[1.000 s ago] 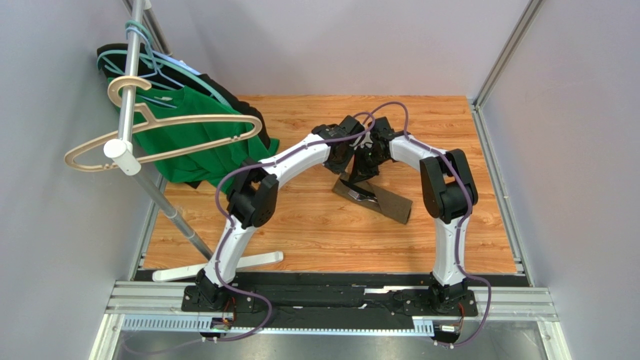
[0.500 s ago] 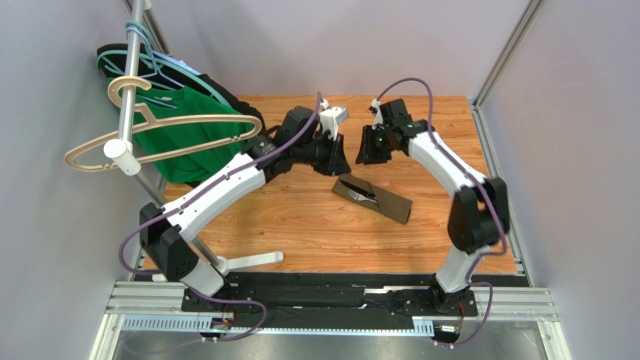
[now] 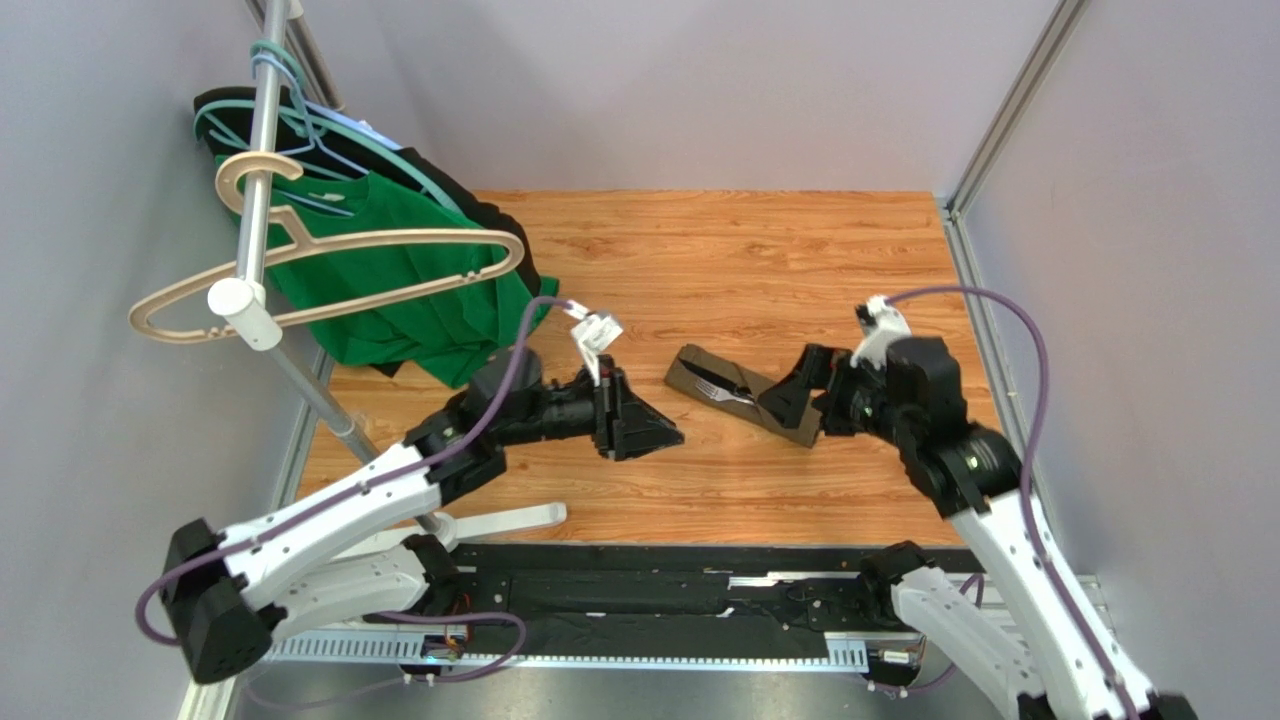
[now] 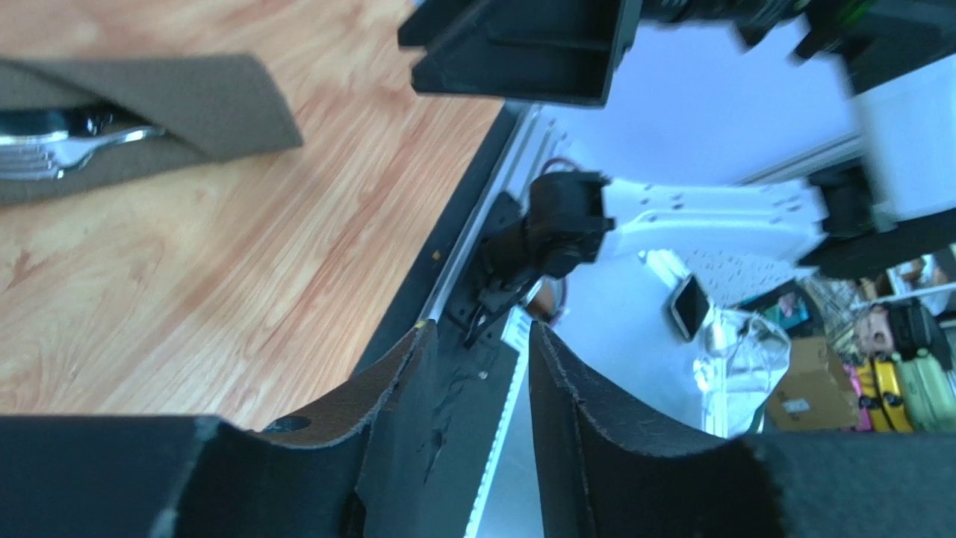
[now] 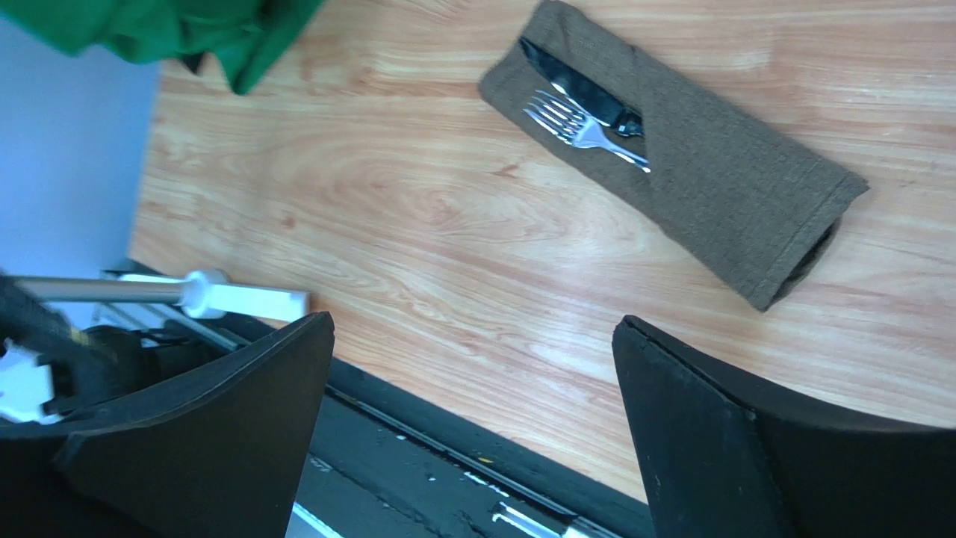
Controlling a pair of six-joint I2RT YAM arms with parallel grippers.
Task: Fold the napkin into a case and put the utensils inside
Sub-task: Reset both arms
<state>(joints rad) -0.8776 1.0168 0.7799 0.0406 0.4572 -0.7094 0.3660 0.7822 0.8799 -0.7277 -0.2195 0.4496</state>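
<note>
- Moved: my left end effector and right end effector have drawn back from above the case toward the near edge of the desk.
- Case: one, the olive-brown napkin folded into a narrow pouch, flat at mid-desk between both end effectors.
- Contents: utensils, two showing: one fork and one knife, tips poking from the open end.
- Left end effector: fingers slightly parted, empty.
- Right end effector: fingers spread wide, empty, near the case.
- Green shirt: one, at the desk's far left.
</note>
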